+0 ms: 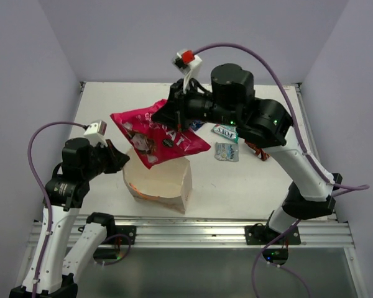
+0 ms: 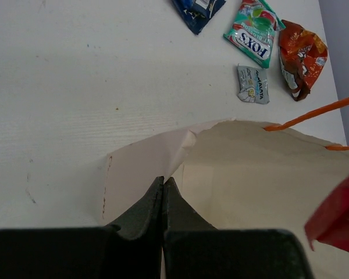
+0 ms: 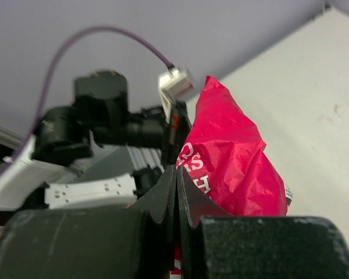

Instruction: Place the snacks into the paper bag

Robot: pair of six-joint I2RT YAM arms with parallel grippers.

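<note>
The right end effector grips a big red-pink foil snack bag over the open cream paper bag, whose edge the left end effector pinches.

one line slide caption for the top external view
The right gripper holds the red-pink snack bag over the paper bag while the left gripper pinches its rim.

Glossy crinkled foil red-pink bag, matt creased paper bag, smooth matt white table.
</note>
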